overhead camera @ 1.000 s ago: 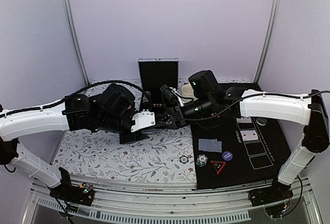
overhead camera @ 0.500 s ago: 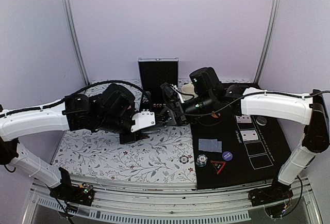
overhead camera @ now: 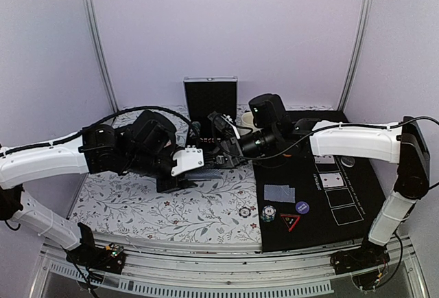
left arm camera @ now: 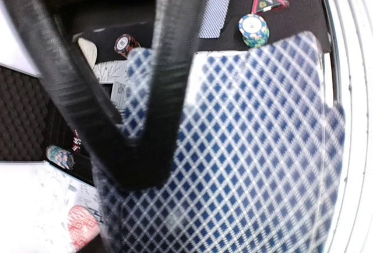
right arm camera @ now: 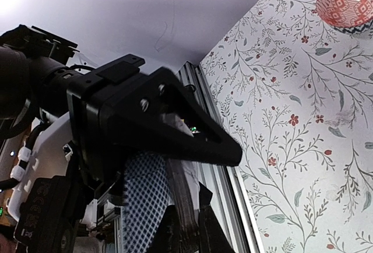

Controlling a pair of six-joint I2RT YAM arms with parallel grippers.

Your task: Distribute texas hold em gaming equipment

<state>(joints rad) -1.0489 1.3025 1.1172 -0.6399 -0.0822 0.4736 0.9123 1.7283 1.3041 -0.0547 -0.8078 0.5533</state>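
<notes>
My left gripper [overhead camera: 200, 166] is shut on a stack of blue-diamond-backed playing cards [left arm camera: 245, 148] held over the floral cloth; one black finger [left arm camera: 137, 154] crosses the stack. My right gripper [overhead camera: 219, 149] meets it from the right. In the right wrist view its jaws [right arm camera: 189, 229] are shut on the edge of a card [right arm camera: 143, 206] from that stack. On the black mat [overhead camera: 363, 195] lie a face-down card [overhead camera: 279, 193], a striped chip stack [overhead camera: 268, 213], a dark blue disc [overhead camera: 302, 207] and a red-edged triangle marker [overhead camera: 290, 222]. Face-up cards [overhead camera: 331, 179] lie further right.
A single chip [overhead camera: 245, 211] sits on the floral cloth [overhead camera: 137, 209]. An open black case [overhead camera: 210, 97] stands at the back, with a cream cup [overhead camera: 247, 118] beside it. A pink ribbed dish [right arm camera: 347, 2] rests on the cloth. The metal table rail [overhead camera: 226, 277] runs along the front.
The right gripper has barely moved beside the left gripper's stack. The left arm has shifted slightly.
</notes>
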